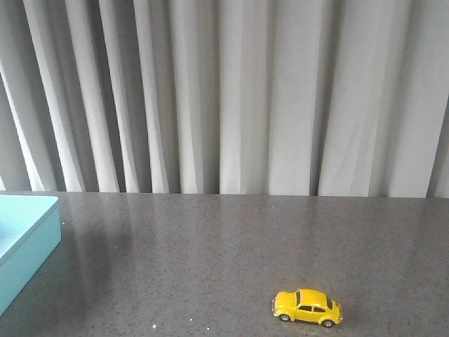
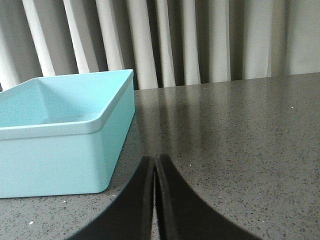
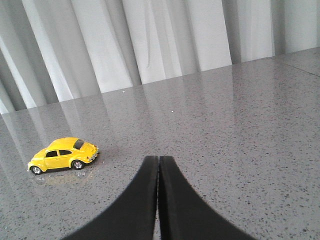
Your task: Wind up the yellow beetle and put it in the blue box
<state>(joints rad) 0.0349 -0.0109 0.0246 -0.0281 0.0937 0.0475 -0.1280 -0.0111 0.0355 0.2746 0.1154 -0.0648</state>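
The yellow beetle (image 1: 307,307) stands on its wheels on the grey table near the front, right of centre. It also shows in the right wrist view (image 3: 63,154), off to one side of my right gripper (image 3: 158,161), which is shut and empty, apart from the car. The blue box (image 1: 21,242) sits at the table's left edge, partly cut off. In the left wrist view the blue box (image 2: 65,150) is close beside my left gripper (image 2: 155,161), which is shut and empty. Neither gripper shows in the front view.
The dark speckled grey table (image 1: 224,253) runs back to a wall of pale pleated curtains (image 1: 231,91). The box's inside (image 2: 60,102) shows nothing in it.
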